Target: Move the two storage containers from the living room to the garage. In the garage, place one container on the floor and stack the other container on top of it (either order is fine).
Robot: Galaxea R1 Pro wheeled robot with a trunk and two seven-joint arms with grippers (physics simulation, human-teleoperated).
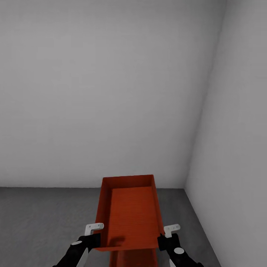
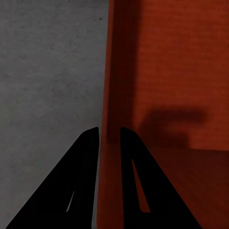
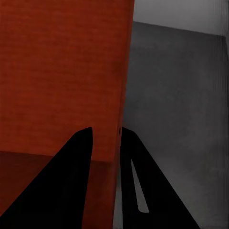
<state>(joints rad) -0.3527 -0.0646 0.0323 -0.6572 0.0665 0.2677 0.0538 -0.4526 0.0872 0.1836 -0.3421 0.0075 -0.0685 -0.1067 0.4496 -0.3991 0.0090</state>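
Holding the upper storage container by its two long side walls, the robot faces a corner of the garage where two pale grey walls meet the dark concrete floor. The left gripper is clamped on the left wall near the container's near end; the left wrist view shows one finger outside and one inside that thin wall. The right gripper pinches the right wall the same way.

A second orange-red surface shows directly below the near end — probably the other container, though whether the two touch cannot be told.

Risks from here:
- Both grips sit at the near end, so the far end can sag or the thin walls can slip out of the fingers.
- Uneven release would let the container drop skewed and miss a square stack.

The container's long axis runs straight away from the robot toward the far wall, open side up.
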